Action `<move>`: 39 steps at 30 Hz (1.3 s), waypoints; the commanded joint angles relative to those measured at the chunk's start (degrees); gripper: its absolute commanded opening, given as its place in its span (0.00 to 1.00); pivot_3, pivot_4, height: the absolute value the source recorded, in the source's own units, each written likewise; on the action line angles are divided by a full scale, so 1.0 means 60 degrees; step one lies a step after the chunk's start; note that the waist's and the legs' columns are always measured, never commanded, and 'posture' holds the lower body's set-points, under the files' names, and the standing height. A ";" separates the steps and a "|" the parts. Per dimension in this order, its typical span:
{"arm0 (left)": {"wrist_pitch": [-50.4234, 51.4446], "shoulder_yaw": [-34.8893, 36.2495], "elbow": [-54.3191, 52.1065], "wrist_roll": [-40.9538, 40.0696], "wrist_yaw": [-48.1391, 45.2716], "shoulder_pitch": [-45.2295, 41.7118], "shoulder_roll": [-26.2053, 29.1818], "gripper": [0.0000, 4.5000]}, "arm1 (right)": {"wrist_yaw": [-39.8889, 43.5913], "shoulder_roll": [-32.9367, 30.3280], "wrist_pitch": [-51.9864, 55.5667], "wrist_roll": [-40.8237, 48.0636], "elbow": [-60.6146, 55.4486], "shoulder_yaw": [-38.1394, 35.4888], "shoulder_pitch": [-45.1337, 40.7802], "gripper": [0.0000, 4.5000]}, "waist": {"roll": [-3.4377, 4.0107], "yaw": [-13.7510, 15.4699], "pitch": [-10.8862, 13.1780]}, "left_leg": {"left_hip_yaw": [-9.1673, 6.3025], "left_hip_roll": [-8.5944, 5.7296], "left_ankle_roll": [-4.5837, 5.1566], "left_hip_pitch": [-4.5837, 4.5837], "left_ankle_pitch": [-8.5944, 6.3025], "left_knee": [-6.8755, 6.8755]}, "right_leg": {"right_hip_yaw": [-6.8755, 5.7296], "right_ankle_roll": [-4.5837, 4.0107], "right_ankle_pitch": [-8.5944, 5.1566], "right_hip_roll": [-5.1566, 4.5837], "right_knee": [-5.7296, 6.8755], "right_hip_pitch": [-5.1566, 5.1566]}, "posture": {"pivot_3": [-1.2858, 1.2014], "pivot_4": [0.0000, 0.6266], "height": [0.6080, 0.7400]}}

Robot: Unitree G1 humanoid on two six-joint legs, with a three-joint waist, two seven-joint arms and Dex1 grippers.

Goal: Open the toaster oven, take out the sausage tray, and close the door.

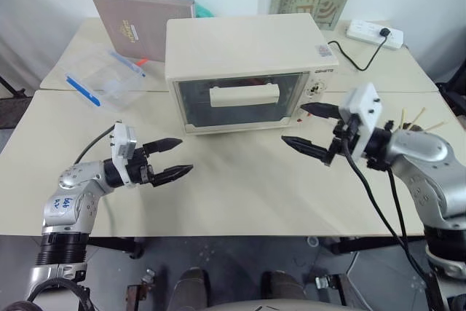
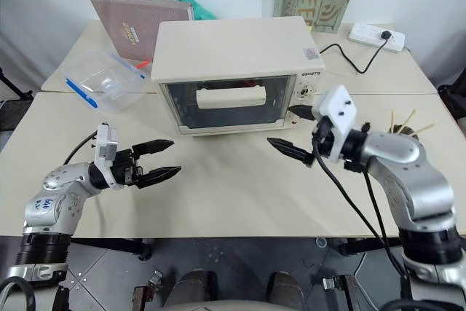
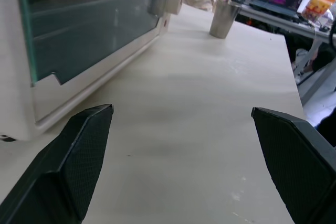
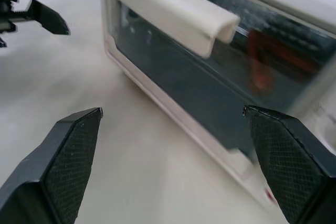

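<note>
The toaster oven (image 1: 247, 71) stands at the middle of the cream table (image 1: 240, 187), facing the robot, with its door (image 1: 237, 100) fully closed. The cream bar handle (image 1: 245, 95) runs across the glass window. The sausage tray cannot be made out from the head views; in the right wrist view a reddish shape (image 4: 260, 59) shows behind the glass, possibly the sausages.

The left gripper (image 1: 172, 158) hovers over the table in front of the oven's left corner, jaws wide apart and empty. The right gripper (image 1: 309, 127) hovers beside the oven's lower right corner, near the control knobs (image 1: 314, 91), jaws also wide apart and empty. Neither touches the oven.

Judgement: the task stands at its first step, opening the door. The next move calls for one gripper to reach the handle, close on it and pull it outward and down.

The left wrist view adds a metal cup (image 3: 223, 18) on the table beyond the oven. The head views add a clear plastic box (image 1: 102, 78), a brown flat box (image 1: 138, 20) and a power strip (image 1: 375, 33) behind.
</note>
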 commanded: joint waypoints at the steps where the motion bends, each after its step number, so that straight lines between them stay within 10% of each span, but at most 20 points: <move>1: 0.0017 0.0282 -0.0263 -0.0262 0.0071 0.0012 0.0007 1.00 | 0.0404 0.0292 -0.0540 -0.0332 0.0780 0.0443 -0.0747 1.00 | 0.0000 -0.0001 0.0000 | 0.0001 0.0000 0.0000 -0.0001 0.0000 -0.0001 | 0.0000 0.0000 0.0000 0.0000 0.0001 -0.0003 | 0.52 0.24 1.00; 12: 0.0372 0.0952 -0.1297 -0.0708 0.0682 0.1001 0.0104 1.00 | 0.1404 0.1210 -0.1703 -0.0888 0.2402 0.0965 -0.2385 1.00 | 0.0000 -0.0051 0.0000 | 0.0029 0.0007 -0.0001 -0.0011 -0.0001 -0.0011 | 0.0006 0.0000 0.0000 -0.0002 0.0008 -0.0040 | 0.52 0.24 1.00; 35: 0.1309 0.1895 -0.1012 -0.1310 0.1534 0.0490 0.0369 1.00 | 0.1710 0.1268 -0.0917 -0.0762 0.0308 0.1306 -0.1079 1.00 | 0.0000 -0.0311 0.0000 | 0.0141 0.0036 -0.0007 -0.0015 -0.0006 -0.0047 | 0.0038 -0.0003 0.0001 0.0000 0.0032 -0.0141 | 0.52 0.24 1.00; 39: 0.1780 0.2362 -0.1019 -0.1954 0.1458 0.0479 0.0480 0.80 | 0.1703 0.1322 -0.0973 -0.0831 0.0269 0.1423 -0.0951 1.00 | 0.0001 -0.0398 0.0000 | 0.0143 0.0039 -0.0007 -0.0015 -0.0006 -0.0044 | 0.0038 -0.0003 0.0001 0.0001 0.0036 -0.0141 | 0.52 0.24 1.00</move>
